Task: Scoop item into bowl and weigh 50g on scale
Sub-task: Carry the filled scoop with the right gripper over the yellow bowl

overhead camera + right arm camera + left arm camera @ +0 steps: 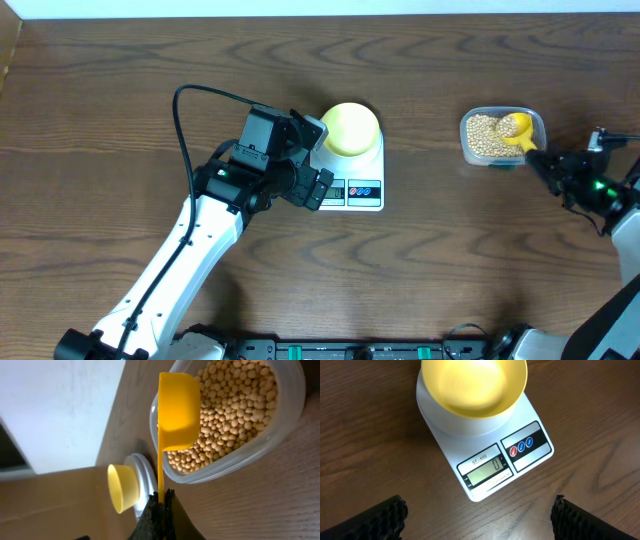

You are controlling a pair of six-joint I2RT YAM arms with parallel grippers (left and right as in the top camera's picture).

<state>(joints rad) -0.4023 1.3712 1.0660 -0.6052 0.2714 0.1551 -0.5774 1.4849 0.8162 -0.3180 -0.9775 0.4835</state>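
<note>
The pale yellow bowl (350, 129) stands empty on the white scale (362, 190); the display (487, 470) reads 0. My left gripper (315, 190) is open and empty, hovering just left of the scale's front; its fingers frame the bare wood below the scale (479, 520). My right gripper (545, 165) is shut on the handle of the bright yellow scoop (516, 128), whose cup sits over the beans (486, 135) in the clear tub (535, 124). In the right wrist view the scoop (177, 410) hangs above the beans (235, 405), with the bowl (121, 488) and scale (142, 472) beyond.
The dark wooden table (450, 260) carries only the scale and the tub. The table's far edge meets a white wall (320, 8) at the top. The left arm's black cable (185, 120) loops over the table left of the scale.
</note>
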